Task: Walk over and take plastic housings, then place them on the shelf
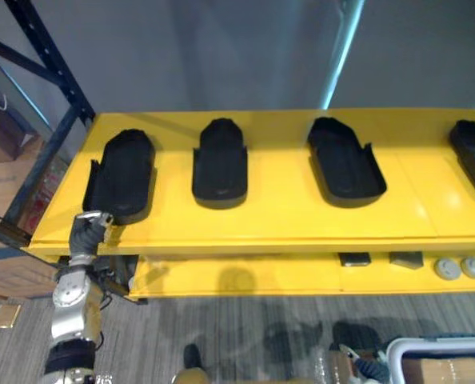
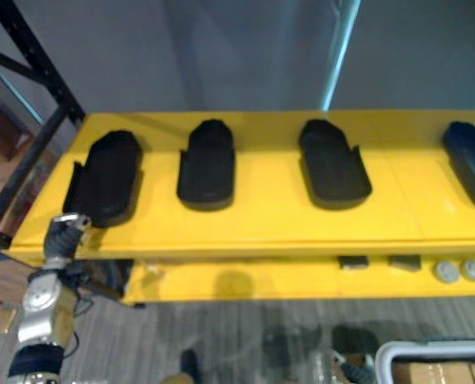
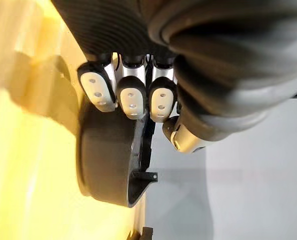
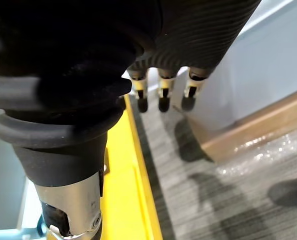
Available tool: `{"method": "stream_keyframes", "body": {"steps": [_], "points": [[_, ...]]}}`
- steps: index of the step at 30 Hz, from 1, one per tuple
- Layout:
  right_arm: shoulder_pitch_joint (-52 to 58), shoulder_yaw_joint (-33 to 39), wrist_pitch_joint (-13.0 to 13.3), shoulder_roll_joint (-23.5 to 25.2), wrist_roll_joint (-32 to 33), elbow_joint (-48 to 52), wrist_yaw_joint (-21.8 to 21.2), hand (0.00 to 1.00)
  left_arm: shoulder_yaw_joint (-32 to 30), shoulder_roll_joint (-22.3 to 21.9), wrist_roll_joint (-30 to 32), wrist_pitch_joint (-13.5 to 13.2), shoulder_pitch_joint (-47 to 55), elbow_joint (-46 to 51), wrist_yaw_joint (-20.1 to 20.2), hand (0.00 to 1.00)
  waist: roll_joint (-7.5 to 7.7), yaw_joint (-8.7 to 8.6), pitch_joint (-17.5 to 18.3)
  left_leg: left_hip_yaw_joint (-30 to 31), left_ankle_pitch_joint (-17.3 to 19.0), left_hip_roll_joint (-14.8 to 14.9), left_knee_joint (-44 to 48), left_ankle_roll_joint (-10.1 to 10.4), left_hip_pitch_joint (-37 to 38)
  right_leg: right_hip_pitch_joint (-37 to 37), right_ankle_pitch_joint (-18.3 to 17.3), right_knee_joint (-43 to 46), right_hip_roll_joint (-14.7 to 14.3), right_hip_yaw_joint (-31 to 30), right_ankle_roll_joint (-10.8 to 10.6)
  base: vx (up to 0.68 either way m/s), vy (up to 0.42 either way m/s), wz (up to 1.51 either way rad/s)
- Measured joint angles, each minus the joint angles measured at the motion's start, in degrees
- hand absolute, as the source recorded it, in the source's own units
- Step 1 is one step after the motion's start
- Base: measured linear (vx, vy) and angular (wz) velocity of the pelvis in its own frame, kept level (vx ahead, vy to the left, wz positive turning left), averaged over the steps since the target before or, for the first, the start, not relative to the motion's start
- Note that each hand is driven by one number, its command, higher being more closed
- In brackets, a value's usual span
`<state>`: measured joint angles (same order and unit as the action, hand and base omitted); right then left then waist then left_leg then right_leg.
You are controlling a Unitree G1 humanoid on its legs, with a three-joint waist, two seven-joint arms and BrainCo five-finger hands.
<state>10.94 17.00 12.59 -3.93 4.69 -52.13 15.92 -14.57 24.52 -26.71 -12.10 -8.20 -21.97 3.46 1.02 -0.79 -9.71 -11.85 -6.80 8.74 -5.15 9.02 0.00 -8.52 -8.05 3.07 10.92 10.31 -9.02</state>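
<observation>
Now, you have the left hand [image 1: 89, 228] at the front left corner of the yellow shelf [image 1: 285, 220], closed on the near end of the leftmost housing [image 1: 124, 172]. In the left wrist view you can see its fingers [image 3: 131, 97] bent over the black shell's rounded end and the thumb [image 3: 181, 141] on the other side of the rim, so the rim sits pinched between them. That housing lies flat on the shelf, running front to back, with its near end angled a little to the left.

To its right you find three more black housings in a row on the same shelf, all apart from one another: the second housing [image 1: 220, 164], the third housing [image 1: 345, 164], and the fourth housing [image 1: 473, 156] cut off at the view's right edge.

Your right hand [image 4: 163, 92] hangs beside a yellow edge of the shelf, over the grey carpet floor [image 4: 228, 200], fingers straight and holding nothing.

Below the top shelf, a lower level [image 1: 245, 280] carries two small dark blocks [image 1: 354, 258] and two grey discs [image 1: 447, 268]. A dark rack upright [image 1: 49, 60] rises at the shelf's far left corner, and a white-rimmed bin [image 1: 437, 348] stands on the floor at lower right.
</observation>
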Motion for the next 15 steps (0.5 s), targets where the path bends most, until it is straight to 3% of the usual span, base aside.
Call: {"method": "stream_keyframes", "body": {"steps": [15], "points": [[0.0, -1.4, 0.0, -0.5, 0.0, 0.1, -0.9, 0.0, 1.3, 0.0, -0.3, -0.3, -4.0, -1.2, -2.7, 1.0, 0.27, -0.15, -1.5, -1.1, 0.2, 0.2, 0.0, -0.1, 0.5, 0.6, 0.0, 0.7, 0.0, -1.2, 0.1, 0.0, -0.001, -0.03]]}}
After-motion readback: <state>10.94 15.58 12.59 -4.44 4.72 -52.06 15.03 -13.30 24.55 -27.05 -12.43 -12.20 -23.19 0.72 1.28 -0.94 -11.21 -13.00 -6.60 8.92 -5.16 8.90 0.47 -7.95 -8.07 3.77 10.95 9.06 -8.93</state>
